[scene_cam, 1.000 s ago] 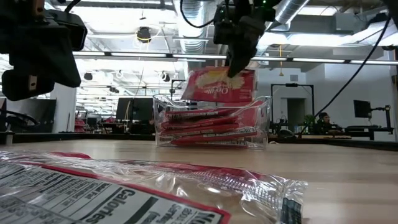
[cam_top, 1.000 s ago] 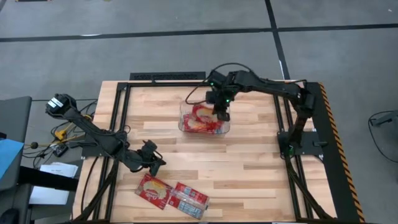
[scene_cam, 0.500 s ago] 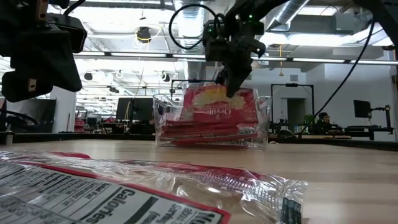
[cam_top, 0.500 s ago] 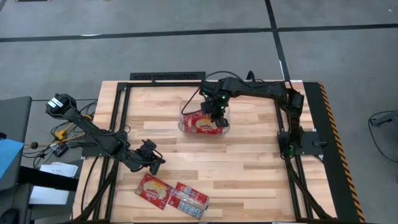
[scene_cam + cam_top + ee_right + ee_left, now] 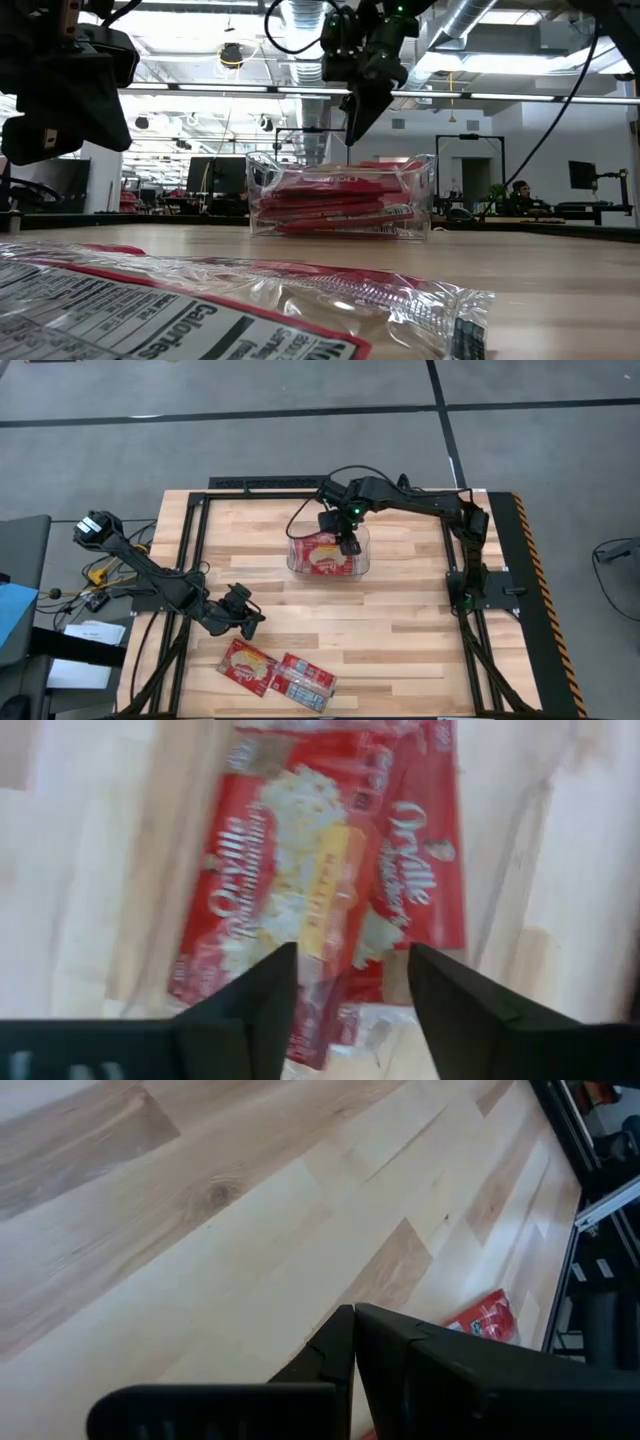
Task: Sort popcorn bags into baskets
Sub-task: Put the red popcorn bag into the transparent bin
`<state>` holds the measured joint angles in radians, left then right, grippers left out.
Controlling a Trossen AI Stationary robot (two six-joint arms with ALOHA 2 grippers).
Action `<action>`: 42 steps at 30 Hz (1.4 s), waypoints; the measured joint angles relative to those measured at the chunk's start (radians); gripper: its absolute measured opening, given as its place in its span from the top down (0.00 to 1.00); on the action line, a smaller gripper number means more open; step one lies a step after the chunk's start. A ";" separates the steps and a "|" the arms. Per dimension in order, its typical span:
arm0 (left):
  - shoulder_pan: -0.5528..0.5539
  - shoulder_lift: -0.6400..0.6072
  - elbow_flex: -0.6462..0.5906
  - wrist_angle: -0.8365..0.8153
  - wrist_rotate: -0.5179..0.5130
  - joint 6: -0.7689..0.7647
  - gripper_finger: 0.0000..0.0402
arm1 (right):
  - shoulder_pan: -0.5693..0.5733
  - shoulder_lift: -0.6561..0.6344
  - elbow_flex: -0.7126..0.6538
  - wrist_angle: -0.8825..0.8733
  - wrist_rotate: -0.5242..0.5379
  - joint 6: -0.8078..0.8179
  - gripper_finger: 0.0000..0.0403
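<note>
- The right gripper (image 5: pixel 347 546) hangs just above the clear bin (image 5: pixel 296 563) at the far middle of the table; in its wrist view the fingers (image 5: pixel 262 1000) stand apart with nothing between them
- The top popcorn bag (image 5: pixel 324 554) lies flat in the bin on a stack of others, directly under that gripper
- Two loose bags (image 5: pixel 278 670) lie side by side at the near left edge, their row running left to right, slanting slightly nearer to the right
- The left gripper (image 5: pixel 247 622) sits just beyond those bags on their far-left side, fingers closed together and holding nothing; it is plainly the nearer arm
- Even so, the next pick falls to the right arm, reaching nearer and left
</note>
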<state>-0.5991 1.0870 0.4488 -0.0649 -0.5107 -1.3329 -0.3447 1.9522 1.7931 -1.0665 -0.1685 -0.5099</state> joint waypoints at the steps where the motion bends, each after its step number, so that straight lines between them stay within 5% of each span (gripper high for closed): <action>1: 0.000 0.000 0.000 0.001 0.004 -0.002 1.00 | 0.005 0.000 0.000 0.001 0.027 0.021 0.45; 9: -0.086 0.000 0.008 -0.010 0.247 0.024 1.00 | 0.068 -0.130 0.001 0.005 -0.015 0.232 0.43; 17: -0.385 0.061 0.201 -0.368 0.079 -0.178 1.00 | 0.210 -0.223 0.000 0.009 0.022 0.419 0.49; 26: -0.541 0.418 0.357 -0.522 0.053 -0.334 1.00 | 0.383 -0.212 -0.001 0.005 0.037 0.593 0.55; 36: -0.538 0.642 0.392 -0.457 0.040 -0.433 1.00 | 0.603 -0.212 -0.001 0.063 0.172 0.838 0.55; 42: -0.394 0.646 0.352 -0.336 -0.028 -0.265 1.00 | 0.684 -0.213 -0.045 0.216 0.304 0.934 0.47</action>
<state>-0.9930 1.7331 0.8006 -0.4010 -0.5385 -1.5981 0.3389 1.7390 1.7485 -0.8502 0.1356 0.4244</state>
